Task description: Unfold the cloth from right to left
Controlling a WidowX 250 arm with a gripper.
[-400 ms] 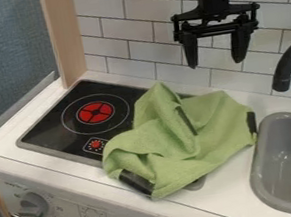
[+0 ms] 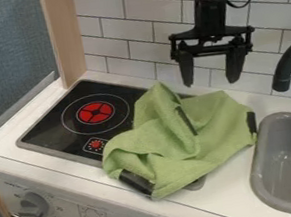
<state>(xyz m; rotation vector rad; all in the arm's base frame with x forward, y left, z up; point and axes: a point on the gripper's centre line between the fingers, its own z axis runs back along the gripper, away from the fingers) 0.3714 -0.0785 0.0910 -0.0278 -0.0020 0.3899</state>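
Your gripper (image 2: 212,79) is wide open, holding nothing, up near the back of the cloth (image 2: 159,141), which lies bunched over stove (image 2: 46,128) and counter (image 2: 230,192), so I'd say you've got basically the whole right-to-left unfold left.

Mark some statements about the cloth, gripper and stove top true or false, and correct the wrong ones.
1. The cloth lies partly over the stove top. True.
2. The gripper is gripping the cloth. False: its fingers are apart and hold nothing.
3. The cloth is spread out flat. False: it is bunched, with raised folds.
4. In the camera view, the sink is right of the cloth. True.
5. The cloth hides the red burner marking. False: the marking is uncovered.
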